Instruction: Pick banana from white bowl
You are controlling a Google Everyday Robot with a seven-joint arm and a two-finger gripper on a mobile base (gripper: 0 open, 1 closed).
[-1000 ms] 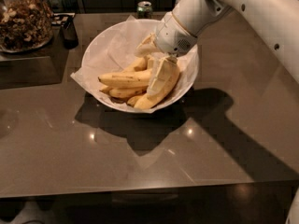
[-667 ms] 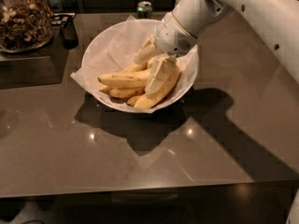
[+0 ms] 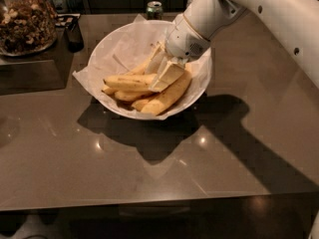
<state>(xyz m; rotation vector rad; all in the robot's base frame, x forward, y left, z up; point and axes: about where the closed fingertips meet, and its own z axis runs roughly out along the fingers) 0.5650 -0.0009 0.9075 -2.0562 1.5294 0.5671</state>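
Observation:
The white bowl (image 3: pixel 112 46), lined with crinkled white paper, stands at the middle back of the table. Several yellow bananas lie in it. The long, gently curved banana (image 3: pixel 172 94) lies along the right front side of the pile. A smoother long banana (image 3: pixel 127 81) lies to its left, with shorter ones below. My gripper (image 3: pixel 158 72) reaches down into the bowl from the upper right. Its pale fingers (image 3: pixel 168 75) have drawn closer together, with their tips at the top of the pile, between the two long bananas. They are closing around a banana.
A glass jar of nuts (image 3: pixel 25 19) stands at the back left on a raised dark block. A small can (image 3: pixel 154 9) stands behind the bowl, and a dark object (image 3: pixel 74 34) stands beside the jar. My white arm (image 3: pixel 279 14) crosses the upper right. The table's front edge (image 3: pixel 149 203) runs along the bottom.
The gripper has stayed about where it was over the bananas. The bowl has not moved, but the bananas have shifted slightly.

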